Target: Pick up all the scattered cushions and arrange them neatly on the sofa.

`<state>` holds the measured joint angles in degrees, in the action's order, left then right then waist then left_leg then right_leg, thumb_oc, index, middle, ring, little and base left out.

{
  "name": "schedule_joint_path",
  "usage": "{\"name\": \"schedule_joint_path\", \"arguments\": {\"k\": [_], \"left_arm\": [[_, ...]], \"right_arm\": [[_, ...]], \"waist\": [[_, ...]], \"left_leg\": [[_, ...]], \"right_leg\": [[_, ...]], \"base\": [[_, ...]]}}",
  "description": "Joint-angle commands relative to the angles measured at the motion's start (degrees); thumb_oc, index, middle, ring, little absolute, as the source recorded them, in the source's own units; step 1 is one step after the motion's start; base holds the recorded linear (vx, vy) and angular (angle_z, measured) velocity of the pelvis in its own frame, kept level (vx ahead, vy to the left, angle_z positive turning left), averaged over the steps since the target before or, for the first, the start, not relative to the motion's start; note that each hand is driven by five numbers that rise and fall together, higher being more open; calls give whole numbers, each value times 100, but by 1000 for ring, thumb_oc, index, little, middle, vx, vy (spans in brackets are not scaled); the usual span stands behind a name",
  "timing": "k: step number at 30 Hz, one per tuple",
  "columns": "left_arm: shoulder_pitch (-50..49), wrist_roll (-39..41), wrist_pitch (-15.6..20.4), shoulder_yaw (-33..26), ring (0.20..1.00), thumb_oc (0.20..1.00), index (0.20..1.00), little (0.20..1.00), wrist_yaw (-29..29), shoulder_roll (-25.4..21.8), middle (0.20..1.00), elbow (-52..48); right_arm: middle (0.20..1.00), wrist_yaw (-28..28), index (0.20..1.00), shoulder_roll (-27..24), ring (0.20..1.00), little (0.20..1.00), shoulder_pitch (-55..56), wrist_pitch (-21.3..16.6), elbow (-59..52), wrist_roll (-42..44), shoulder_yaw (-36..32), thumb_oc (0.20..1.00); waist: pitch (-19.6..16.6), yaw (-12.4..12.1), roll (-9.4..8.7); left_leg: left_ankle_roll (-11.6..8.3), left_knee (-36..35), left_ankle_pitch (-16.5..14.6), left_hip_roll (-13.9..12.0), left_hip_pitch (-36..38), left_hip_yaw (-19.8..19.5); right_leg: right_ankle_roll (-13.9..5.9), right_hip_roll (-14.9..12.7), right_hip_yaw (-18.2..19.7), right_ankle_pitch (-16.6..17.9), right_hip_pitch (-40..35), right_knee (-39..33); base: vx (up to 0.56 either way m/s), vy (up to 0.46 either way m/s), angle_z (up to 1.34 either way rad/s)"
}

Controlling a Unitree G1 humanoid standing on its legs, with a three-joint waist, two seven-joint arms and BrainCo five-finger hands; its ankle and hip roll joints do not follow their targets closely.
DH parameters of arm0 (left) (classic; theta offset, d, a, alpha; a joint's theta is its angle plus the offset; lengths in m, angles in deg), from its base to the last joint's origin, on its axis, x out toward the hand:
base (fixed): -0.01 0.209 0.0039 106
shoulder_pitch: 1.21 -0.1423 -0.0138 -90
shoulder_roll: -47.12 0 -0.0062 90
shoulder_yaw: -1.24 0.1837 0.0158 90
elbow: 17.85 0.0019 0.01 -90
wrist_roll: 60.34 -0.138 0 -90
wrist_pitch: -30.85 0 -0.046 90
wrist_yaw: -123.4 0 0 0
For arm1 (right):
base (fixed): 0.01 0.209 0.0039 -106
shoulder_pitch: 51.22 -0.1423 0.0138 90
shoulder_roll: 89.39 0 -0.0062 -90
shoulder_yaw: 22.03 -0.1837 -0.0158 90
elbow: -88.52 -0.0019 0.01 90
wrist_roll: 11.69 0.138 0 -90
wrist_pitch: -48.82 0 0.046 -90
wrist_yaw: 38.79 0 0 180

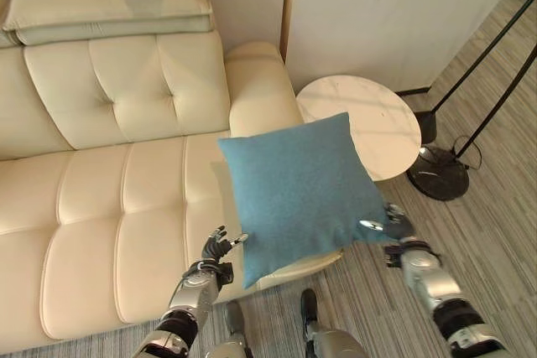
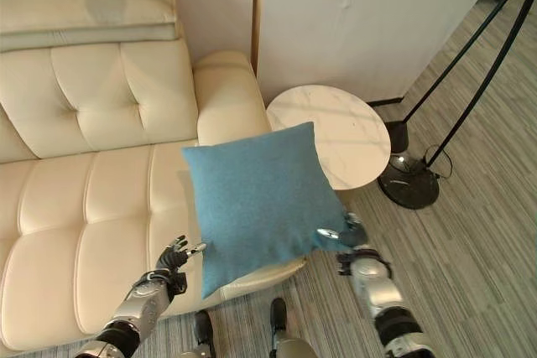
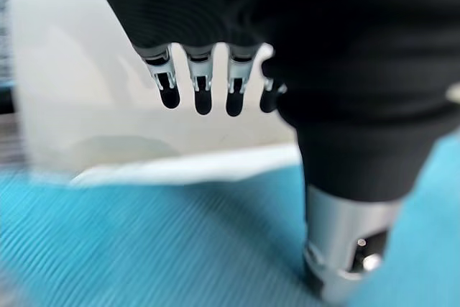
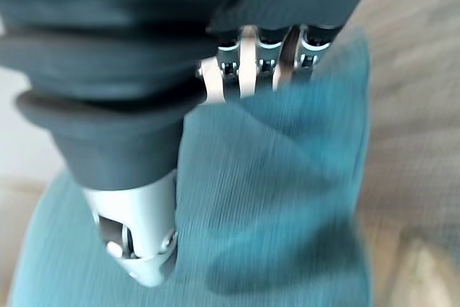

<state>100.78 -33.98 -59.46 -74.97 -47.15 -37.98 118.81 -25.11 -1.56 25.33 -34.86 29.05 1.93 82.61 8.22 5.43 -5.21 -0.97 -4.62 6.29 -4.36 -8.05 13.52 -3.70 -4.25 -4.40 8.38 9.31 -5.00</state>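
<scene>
A blue square cushion (image 1: pixel 298 194) hangs tilted in the air over the right end of the cream sofa (image 1: pixel 101 199). My right hand (image 1: pixel 394 225) is open at its lower right corner; in the right wrist view the fingers (image 4: pixel 244 77) point towards the blue cloth (image 4: pixel 287 199). My left hand (image 1: pixel 214 253) is open beside the cushion's lower left edge, over the seat's front. Whether it touches the cloth I cannot tell. In the left wrist view its fingers (image 3: pixel 203 95) hang straight above the blue cushion (image 3: pixel 180 249).
A round white marble side table (image 1: pixel 377 123) stands right of the sofa's armrest (image 1: pixel 260 90). A floor lamp's black base (image 1: pixel 436 172) and slanted poles stand further right on grey striped carpet. A flat cream cushion (image 1: pixel 109 2) lies on top of the backrest.
</scene>
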Motion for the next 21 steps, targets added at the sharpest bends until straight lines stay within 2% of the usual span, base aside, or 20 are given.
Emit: {"name": "schedule_joint_path", "arguments": {"k": [1,4,8,11,12,13,14,15,16,17,18,21], "left_arm": [[696,0,105,184,1000,1000,1000,1000,114,1,1000,451],[1031,78,128,457,1000,1000,1000,1000,173,133,1000,476],[1439,136,189,697,1000,1000,1000,1000,208,158,1000,364],[1637,290,280,921,1000,1000,1000,1000,28,168,1000,-161],[1598,435,325,950,950,950,950,950,-64,200,950,-416],[1522,615,332,971,846,846,846,846,-212,263,846,-624],[1432,778,365,977,460,460,460,460,-328,307,460,-827],[1331,992,363,981,200,200,200,200,-484,385,200,-959],[1239,1222,376,966,200,200,200,200,-606,437,200,-1060],[1137,1428,371,978,200,200,200,200,-724,503,200,-1189],[1083,1567,374,978,200,200,200,200,-773,535,200,-1238],[922,2146,390,1011,200,200,200,200,-888,707,200,-1374]], "right_arm": [[1000,16,1000,101,1000,1000,-387,-221,-296,76,245,1000],[1000,15,1000,313,1000,1000,-593,-283,-384,199,649,1000],[1000,29,1000,358,1000,1000,-822,-317,-585,243,886,1000],[1000,-166,1000,365,1000,1000,-722,-516,-1113,598,1014,1000],[1000,-277,1000,382,1000,1000,-625,-578,-1233,732,1021,1000],[1000,-425,1000,406,1000,1000,-481,-643,-1298,915,1037,1000],[1000,-593,1000,417,1000,1000,-331,-703,-1361,1051,1028,1000],[1000,-796,1000,402,1000,1000,-125,-753,-1343,1238,992,1000],[953,-910,953,423,953,953,58,-811,-1285,1476,926,953],[253,-1029,253,515,253,253,251,-857,-1121,1883,794,253],[200,-1058,200,596,200,200,315,-961,-969,2148,749,200],[200,-1242,200,1020,200,200,411,-1122,-504,3327,526,200]], "waist": [[266,-86,-188],[460,-100,-232],[637,-96,-264],[788,-81,-292],[819,-80,-300],[858,-85,-304],[865,-88,-307],[906,-92,-314],[926,-92,-318],[950,-88,-315],[971,-93,-305],[1063,-123,-258]], "left_leg": [[-225,-18,-436,-164,155,-432],[-243,5,-378,-181,12,-462],[-263,15,-301,-195,-147,-485],[-274,13,-246,-203,-260,-468],[-273,13,-243,-203,-278,-465],[-272,16,-253,-204,-275,-460],[-271,17,-244,-206,-299,-472],[-275,25,-252,-208,-291,-480],[-274,26,-254,-205,-292,-483],[-272,24,-252,-200,-304,-487],[-272,21,-252,-197,-300,-487],[-276,12,-257,-179,-303,-498]], "right_leg": [[-289,-88,-35,-961,-51,385],[-274,-77,-36,-944,101,442],[-265,-67,-38,-902,279,493],[-264,-56,-33,-869,399,532],[-267,-59,-36,-868,417,545],[-273,-66,-36,-874,408,551],[-276,-76,-48,-866,422,549],[-281,-80,-58,-880,402,559],[-283,-81,-70,-884,400,560],[-287,-90,-88,-889,407,566],[-289,-95,-82,-886,405,568],[-296,-109,-94,-881,408,591]], "base": [[0,0,0],[-58,-32,-4],[-70,-6,0],[-31,8,0],[0,0,0],[0,0,0],[0,0,0],[0,0,0],[0,0,0],[-6,7,4],[-12,20,5],[-6,7,2]]}}
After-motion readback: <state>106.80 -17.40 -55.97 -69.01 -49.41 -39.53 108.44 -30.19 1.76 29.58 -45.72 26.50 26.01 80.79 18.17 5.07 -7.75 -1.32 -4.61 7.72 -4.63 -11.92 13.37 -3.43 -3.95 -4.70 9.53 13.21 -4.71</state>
